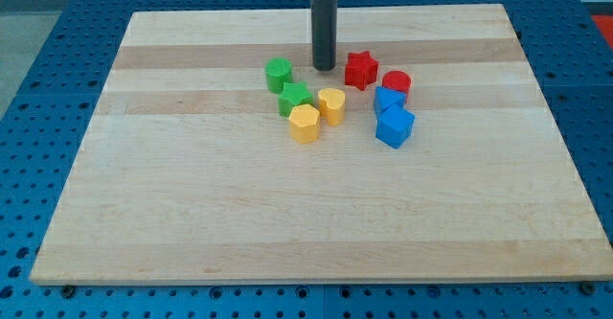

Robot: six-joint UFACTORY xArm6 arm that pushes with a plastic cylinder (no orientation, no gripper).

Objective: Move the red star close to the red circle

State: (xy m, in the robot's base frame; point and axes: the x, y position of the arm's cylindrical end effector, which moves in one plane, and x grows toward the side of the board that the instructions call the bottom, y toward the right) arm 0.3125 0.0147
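Note:
The red star (361, 69) lies on the wooden board (192, 214) above the middle of the view. The red circle (397, 82) lies just to its lower right, with a very small gap or none between them. My tip (325, 68) rests on the board just left of the red star, a short gap away, and right of the green circle-like block (279, 73).
A green star (295, 96) sits below the green block. A yellow heart-like block (331, 104) and a yellow hexagon (305, 124) lie below my tip. Two blue blocks (388, 101) (395, 126) lie below the red circle. Blue perforated table surrounds the board.

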